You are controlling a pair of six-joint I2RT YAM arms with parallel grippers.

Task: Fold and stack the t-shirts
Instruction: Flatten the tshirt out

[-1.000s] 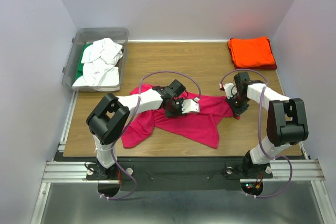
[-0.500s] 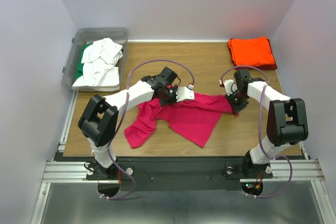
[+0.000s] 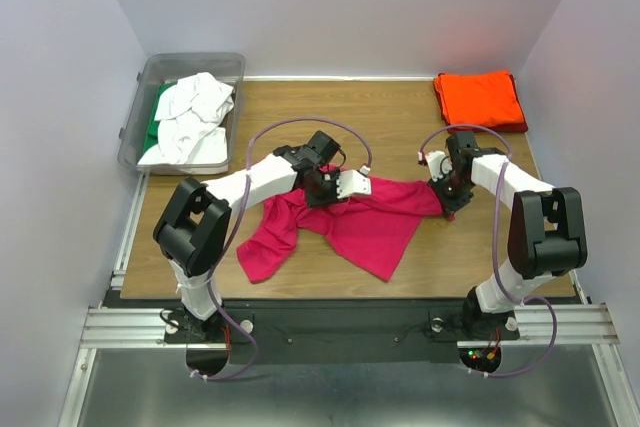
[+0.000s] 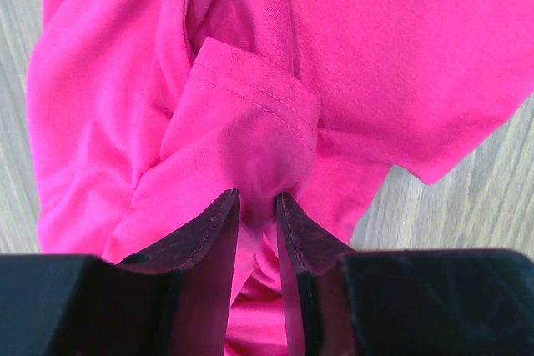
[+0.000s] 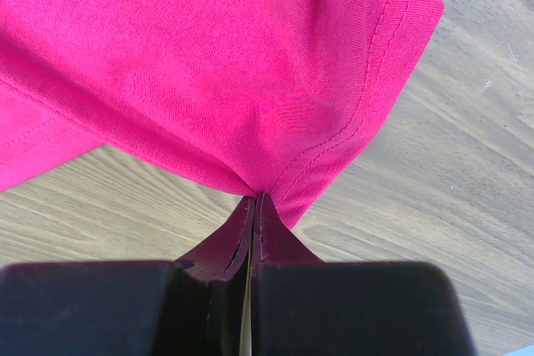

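Observation:
A magenta-pink t-shirt [image 3: 350,227] lies crumpled and partly spread across the middle of the table. My left gripper [image 3: 345,187] is at its upper edge. In the left wrist view its jaws [image 4: 257,198] stand a little apart, open, with a bunched fold of the pink cloth [image 4: 250,122] between the fingertips. My right gripper [image 3: 447,209] is at the shirt's right end. In the right wrist view that gripper [image 5: 253,198] is shut on a hemmed corner of the shirt [image 5: 250,64]. A folded orange-red t-shirt [image 3: 480,99] lies at the back right.
A clear grey plastic bin [image 3: 135,127] stands at the back left. It holds crumpled white t-shirts [image 3: 195,112] and a green one [image 3: 160,107]. Bare wooden table [image 3: 340,112] lies behind the pink shirt. Cables loop above both wrists.
The left gripper moved toward the back with the shirt's upper edge, stretching the cloth towards the right gripper. Its jaws closed and have parted again. The right gripper stayed shut on its corner.

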